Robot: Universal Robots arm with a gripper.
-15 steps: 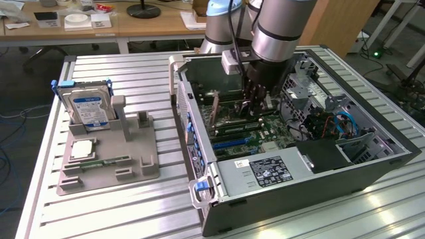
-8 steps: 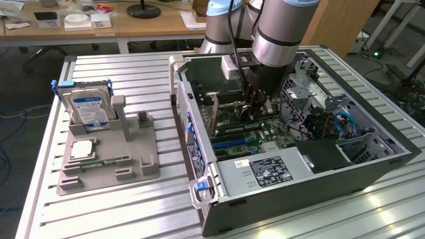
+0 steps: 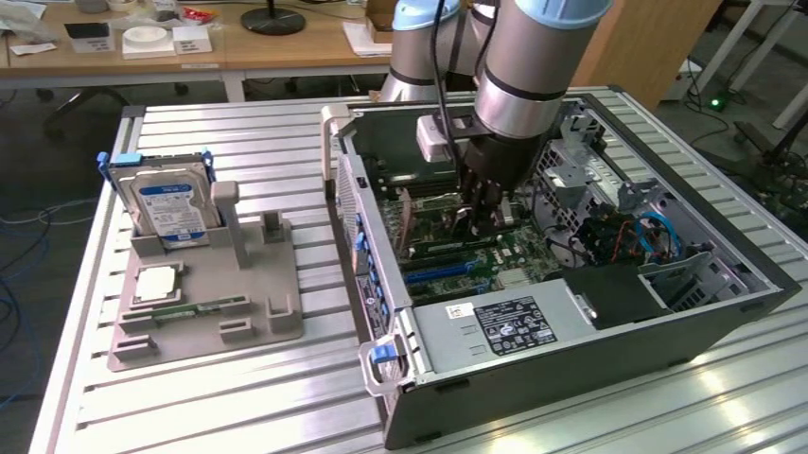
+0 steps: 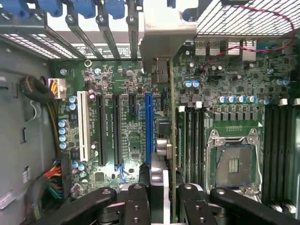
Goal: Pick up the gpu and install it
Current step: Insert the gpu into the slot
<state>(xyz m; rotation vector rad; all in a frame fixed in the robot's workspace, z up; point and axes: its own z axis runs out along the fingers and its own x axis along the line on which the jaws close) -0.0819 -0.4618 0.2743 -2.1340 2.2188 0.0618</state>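
your pincer (image 4: 161,199) is down inside the open pc case (image 3: 707,312), closed on the gpu (image 4: 171,140), gripping its top edge with the card standing on edge between the fingers (image 4: 136,206). the card hangs over the motherboard (image 4: 225,84), just beside the blue expansion slot (image 4: 149,126) on the cpu socket (image 4: 236,164) side, its silver bracket (image 4: 164,33) up against the case's rear slot openings. i can't tell whether its edge connector has met a slot.

it's a thin, stiff, light board, but fragile: bare components and an edge connector, so the top edge you're holding looks the right place, and it won't like being twisted.

count with me: one gpu, one blue slot, two long black slots beside it, one white slot. outside the case, on the counter (image 3: 227,397), one grey fixture tray (image 3: 253,284) with one hard drive (image 3: 170,208) upright and one cpu chip (image 3: 158,282) lying flat.
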